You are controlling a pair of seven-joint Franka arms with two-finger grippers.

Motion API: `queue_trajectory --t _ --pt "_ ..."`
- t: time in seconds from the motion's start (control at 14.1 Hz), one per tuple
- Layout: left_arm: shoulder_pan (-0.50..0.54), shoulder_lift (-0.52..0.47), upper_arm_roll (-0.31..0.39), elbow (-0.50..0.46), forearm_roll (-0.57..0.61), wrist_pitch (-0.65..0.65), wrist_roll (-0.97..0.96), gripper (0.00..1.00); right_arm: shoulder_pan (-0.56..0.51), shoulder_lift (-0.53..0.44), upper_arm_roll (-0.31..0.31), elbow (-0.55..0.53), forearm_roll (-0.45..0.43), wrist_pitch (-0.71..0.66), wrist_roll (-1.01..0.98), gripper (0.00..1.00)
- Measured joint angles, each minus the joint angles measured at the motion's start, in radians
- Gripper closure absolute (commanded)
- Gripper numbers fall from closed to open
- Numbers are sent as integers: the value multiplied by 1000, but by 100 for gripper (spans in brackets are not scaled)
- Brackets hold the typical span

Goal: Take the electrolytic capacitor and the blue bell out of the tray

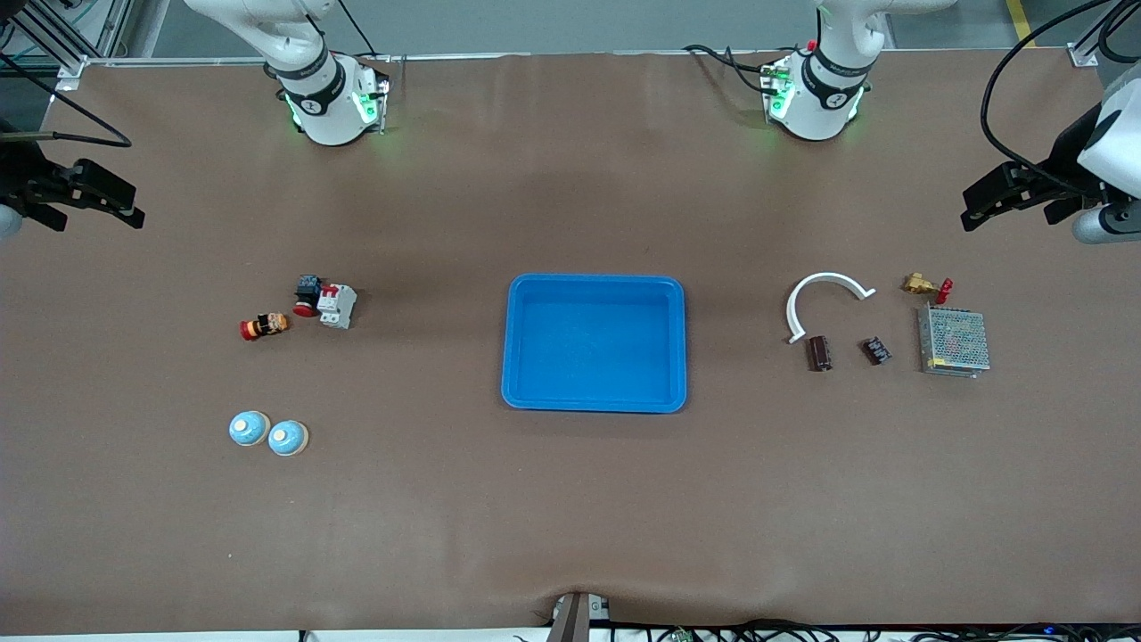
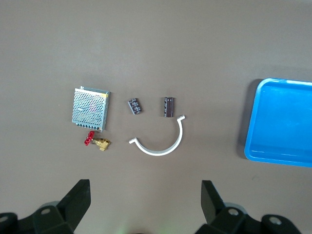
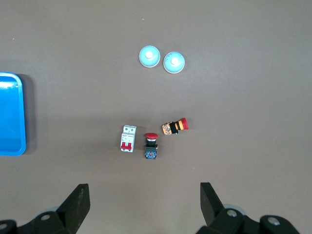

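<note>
No legible text, nos. or brand marks in any view. The capacitors (image 1: 819, 352), the metal-mesh power supply (image 1: 954, 341) and the circuit breaker (image 1: 336, 306) carry markings, but these are too small to read.

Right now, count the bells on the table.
2. Both sit side by side toward the right arm's end, nearer the front camera than the switches: one bell, the other bell touching or almost touching it. None looks hidden.
</note>
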Motion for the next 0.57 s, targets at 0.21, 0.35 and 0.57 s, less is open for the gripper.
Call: queue_trajectory --t 0.21,0.35,0.57 --pt "0 0 0 0 0 0 0 0 0 0 0 2 0 0 0 0" --pt "0 0 0 0 0 -1 0 0 0 0 0 10 0 0 0 0" --pt "1 0 0 0 0 -1 0 0 -1 0 0 21 0 0 0 0"
